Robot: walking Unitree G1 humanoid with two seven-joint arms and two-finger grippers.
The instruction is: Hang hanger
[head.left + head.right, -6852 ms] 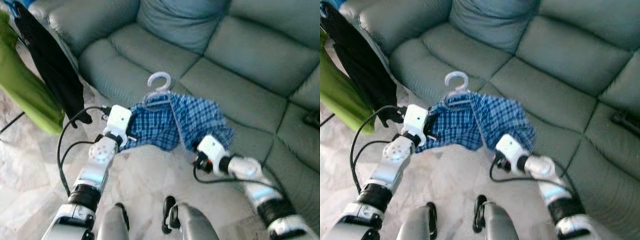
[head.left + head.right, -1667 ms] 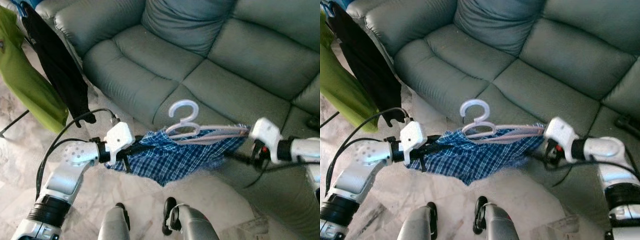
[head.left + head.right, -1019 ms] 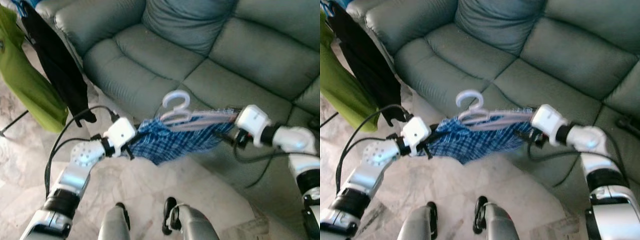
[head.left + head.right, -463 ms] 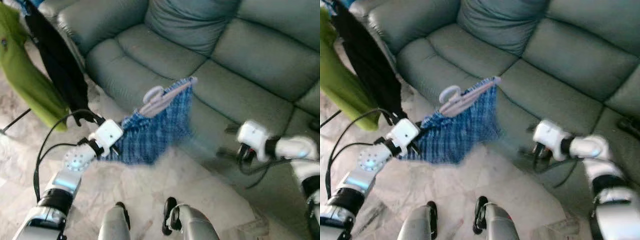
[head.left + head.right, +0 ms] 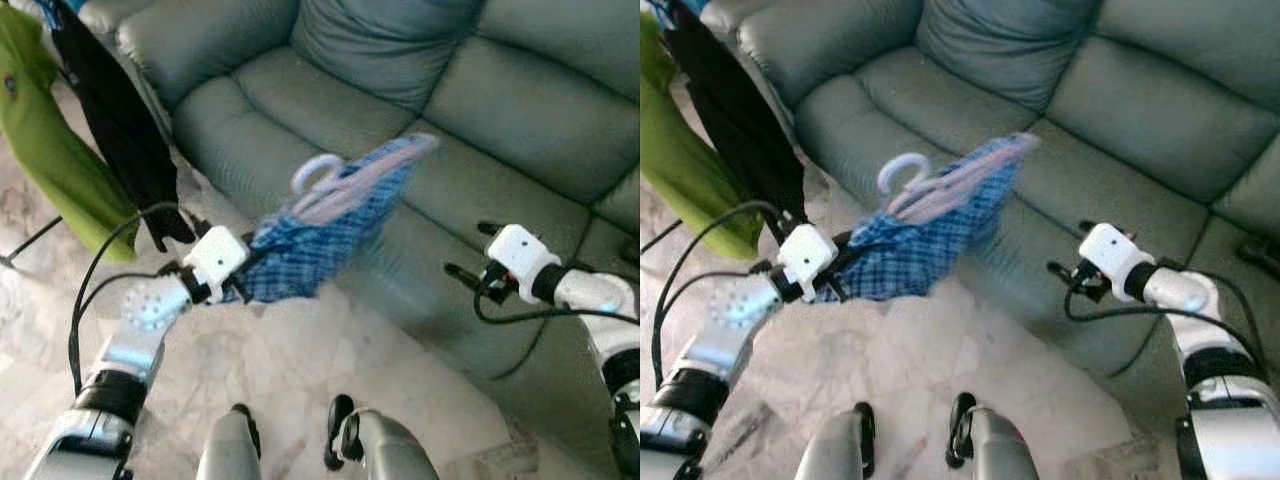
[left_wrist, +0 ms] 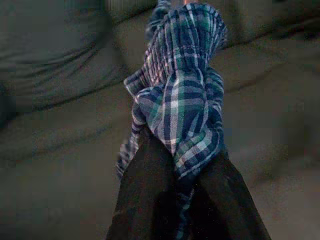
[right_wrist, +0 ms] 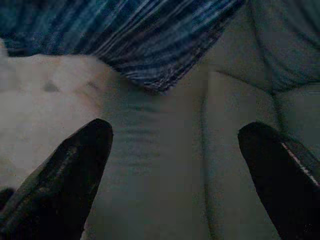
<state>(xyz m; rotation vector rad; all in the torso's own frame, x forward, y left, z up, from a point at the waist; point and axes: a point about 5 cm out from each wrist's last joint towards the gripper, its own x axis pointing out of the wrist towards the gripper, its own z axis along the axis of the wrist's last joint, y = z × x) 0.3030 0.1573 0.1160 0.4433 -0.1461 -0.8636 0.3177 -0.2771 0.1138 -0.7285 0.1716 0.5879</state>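
Note:
A blue plaid shirt hangs on a pale hanger whose hook points up, in front of the sofa. My left gripper is shut on the shirt's bunched lower end; in the left wrist view the cloth is pinched between the black fingers. The hanger's far end sticks out free over the sofa seat. My right gripper stands open to the right, apart from the shirt, with nothing between its fingers.
A grey-green leather sofa lies right behind the shirt. A green garment and a black garment hang at the far left. Marble floor lies below, with my feet at the bottom edge.
My right gripper has let go of the hanger's end and drawn back to the right. The shirt and hanger now hang from my left gripper alone and have swung left.

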